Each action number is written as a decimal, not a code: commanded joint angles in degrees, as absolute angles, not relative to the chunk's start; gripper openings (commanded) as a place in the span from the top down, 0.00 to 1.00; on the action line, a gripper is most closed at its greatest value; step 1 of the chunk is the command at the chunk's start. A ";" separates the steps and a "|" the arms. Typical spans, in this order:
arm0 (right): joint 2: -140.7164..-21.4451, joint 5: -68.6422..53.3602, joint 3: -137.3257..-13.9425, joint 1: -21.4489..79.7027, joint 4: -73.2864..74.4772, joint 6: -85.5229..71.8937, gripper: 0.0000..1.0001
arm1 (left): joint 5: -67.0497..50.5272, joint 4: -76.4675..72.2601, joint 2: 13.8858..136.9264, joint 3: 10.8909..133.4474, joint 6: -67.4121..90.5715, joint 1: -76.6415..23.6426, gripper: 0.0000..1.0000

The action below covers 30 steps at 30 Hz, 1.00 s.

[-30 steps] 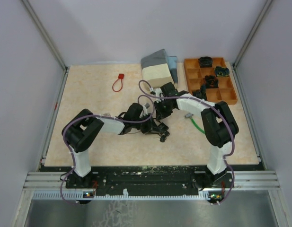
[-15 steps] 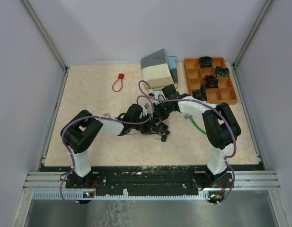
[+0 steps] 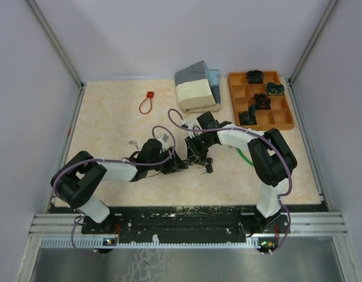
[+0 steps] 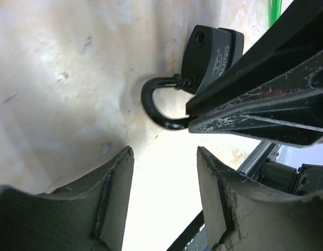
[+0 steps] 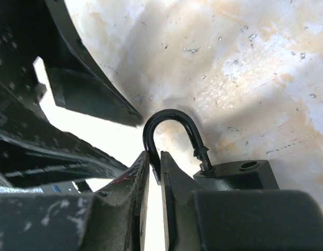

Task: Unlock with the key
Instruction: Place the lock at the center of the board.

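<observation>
One black metal padlock (image 4: pixel 213 55): held just above the beige mottled tabletop (image 4: pixel 56 78), its curved shackle (image 5: pixel 169 116) out of one hole.
Right claw (image 5: pixel 155 163): clenched on the shackle's free leg.
Left claw (image 4: pixel 164 157): released, holding nothing, padlock just ahead of its fingers.

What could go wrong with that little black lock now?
1. The right end effector pinches only the thin shackle of the padlock, so the body might swing or slip free.
2. The left end effector is open and empty, so nothing else steadies the lock.
3. Both end effectors sit very close together and could bump on the next move.
</observation>
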<state>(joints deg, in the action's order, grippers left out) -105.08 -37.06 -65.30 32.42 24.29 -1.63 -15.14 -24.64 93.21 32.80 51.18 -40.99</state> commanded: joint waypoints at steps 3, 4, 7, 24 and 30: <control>-100.98 -31.26 -66.09 34.37 26.62 0.24 0.75 | -13.40 -20.52 86.77 27.46 49.89 -36.88 0.40; -100.57 -29.31 -66.05 34.83 27.68 0.71 0.73 | -13.71 -19.69 85.81 26.96 49.67 -35.66 0.39; -99.75 -23.25 -64.54 36.73 29.67 0.70 0.69 | -14.43 -16.22 81.90 25.80 48.00 -31.76 0.38; -103.38 -3.02 -60.56 39.41 23.30 -1.37 0.64 | 7.83 3.67 56.32 27.77 38.44 -28.05 0.16; -107.15 0.00 -65.07 36.76 18.66 1.02 0.62 | 6.95 4.97 56.36 27.51 38.55 -24.68 0.10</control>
<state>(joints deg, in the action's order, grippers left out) -102.67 -8.16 -63.07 39.29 23.53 -1.93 5.82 2.74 56.45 26.55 39.64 -26.74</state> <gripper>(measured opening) 0.375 0.891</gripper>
